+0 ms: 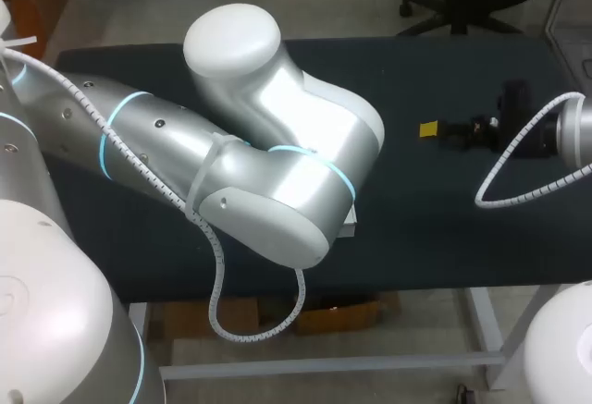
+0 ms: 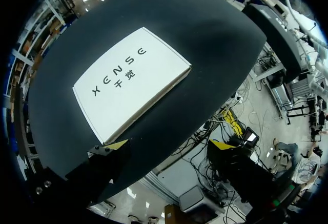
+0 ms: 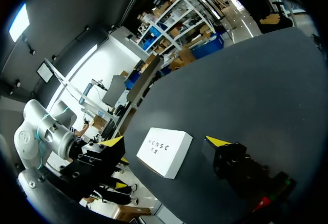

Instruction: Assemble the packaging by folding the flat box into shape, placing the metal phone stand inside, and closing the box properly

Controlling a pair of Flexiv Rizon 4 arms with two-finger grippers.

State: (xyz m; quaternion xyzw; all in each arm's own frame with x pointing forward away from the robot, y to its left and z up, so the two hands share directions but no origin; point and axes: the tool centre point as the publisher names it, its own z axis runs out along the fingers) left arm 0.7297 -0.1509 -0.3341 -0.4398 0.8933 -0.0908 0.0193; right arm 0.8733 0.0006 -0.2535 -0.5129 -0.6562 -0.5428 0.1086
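A white box is seen lying flat on the dark bench, printed face up and with its lid down, not far from one edge of the bench. The left claw is held above it, released, with its two yellow-tipped fingers spread wide. The box lies ahead of these fingers and is touched by neither. In the head view the box is almost wholly covered by the left arm, and only a pale corner is shown beneath the arm's bulky joint. The right claw is placed well apart from the box, over the right part of the bench, likewise released with its fingers wide apart. From its wrist view the box is seen ahead, across bare bench.
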